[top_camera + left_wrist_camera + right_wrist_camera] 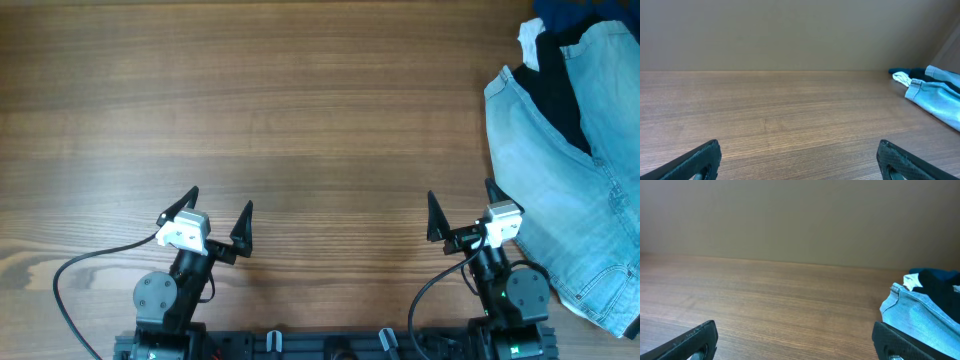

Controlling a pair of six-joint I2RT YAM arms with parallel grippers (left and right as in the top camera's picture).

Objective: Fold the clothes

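Observation:
The pale light-blue jeans [560, 180] lie crumpled at the right edge of the table, running out of the overhead view. They also show in the left wrist view [940, 97] and the right wrist view [915, 315]. My left gripper [218, 212] is open and empty at the front left, far from the jeans. My right gripper [462, 205] is open and empty at the front right, its right finger just beside the jeans' left edge.
A black garment [560, 85] lies over the jeans at the far right, with a dark blue cloth [560, 15] and a white scrap [528, 40] at the top right corner. The wooden table [300, 130] spreads to the left and back.

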